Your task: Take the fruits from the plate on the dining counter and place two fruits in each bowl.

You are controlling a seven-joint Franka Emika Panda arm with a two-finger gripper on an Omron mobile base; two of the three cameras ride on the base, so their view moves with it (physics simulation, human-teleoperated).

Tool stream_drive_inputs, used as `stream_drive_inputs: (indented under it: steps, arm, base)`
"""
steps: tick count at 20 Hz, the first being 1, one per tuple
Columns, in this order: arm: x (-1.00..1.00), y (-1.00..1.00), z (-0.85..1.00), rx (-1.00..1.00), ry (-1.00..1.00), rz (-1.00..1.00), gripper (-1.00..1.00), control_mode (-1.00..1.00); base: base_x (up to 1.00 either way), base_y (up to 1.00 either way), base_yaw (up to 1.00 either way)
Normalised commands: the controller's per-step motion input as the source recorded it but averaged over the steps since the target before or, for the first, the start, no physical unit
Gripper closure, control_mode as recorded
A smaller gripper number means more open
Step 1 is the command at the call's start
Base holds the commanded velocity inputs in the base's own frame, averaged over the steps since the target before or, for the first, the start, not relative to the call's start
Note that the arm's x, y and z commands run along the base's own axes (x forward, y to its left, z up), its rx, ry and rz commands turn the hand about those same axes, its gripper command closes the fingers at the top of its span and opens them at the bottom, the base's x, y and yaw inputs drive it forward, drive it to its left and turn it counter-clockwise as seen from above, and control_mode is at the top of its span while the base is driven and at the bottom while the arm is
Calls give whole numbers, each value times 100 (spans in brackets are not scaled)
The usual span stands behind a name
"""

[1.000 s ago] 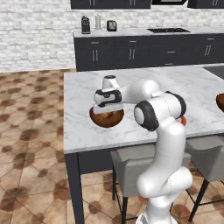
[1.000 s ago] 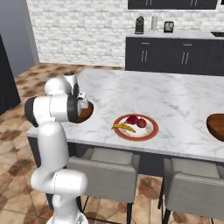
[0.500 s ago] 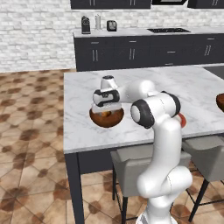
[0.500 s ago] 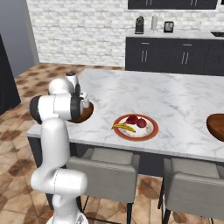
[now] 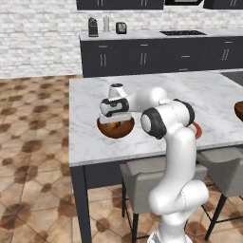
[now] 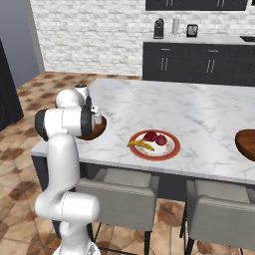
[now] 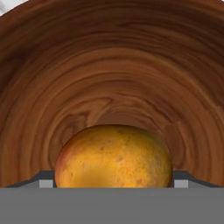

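Observation:
My gripper (image 5: 115, 118) reaches down into the left brown bowl (image 5: 115, 130) on the dining counter (image 5: 90, 142). Its fingers are shut on the orange fruit (image 7: 113, 155), which sits low between both fingertips with the bowl's wooden inner wall (image 7: 109, 65) behind it. A bit of the fruit (image 5: 114, 125) shows under the hand. From the other side my arm hides most of this bowl (image 6: 98, 130). The red-rimmed plate (image 6: 142, 153) holds a yellow banana (image 6: 141, 145) and two red fruits (image 6: 150, 136). The second bowl (image 6: 246, 144) stands at the counter's right end.
Two grey stools (image 6: 117, 189) are tucked under the counter's near edge. A dark cabinet run (image 5: 156, 54) with small appliances (image 5: 93, 27) lines the back wall. The plate's red rim (image 5: 196, 131) peeks out behind my arm.
The hand has come down a little with the orange fruit, deeper into the left bowl. The fruits on the plate have not moved.

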Motion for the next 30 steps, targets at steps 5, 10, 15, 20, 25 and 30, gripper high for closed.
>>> stream_drive_inputs:
  steps: [5, 10, 15, 20, 25, 30]
  arm:
    - [0, 0, 2, 0, 0, 0, -100, -100]
    - [-2, 0, 27, 0, 0, 0, -100, -100]
    - [-16, 0, 43, 0, 0, 0, -100, -100]
    - [-50, -34, 23, 1, 0, -10, -100, -100]
    - [-47, -73, 2, 6, 0, -19, -100, -100]
    - [-24, -91, 0, 7, 0, -28, -100, -100]
  base:
    - [0, 0, 0]
    - [0, 0, 0]
    - [0, 0, 0]
    - [0, 0, 0]
    - [0, 0, 0]
    - [0, 0, 0]
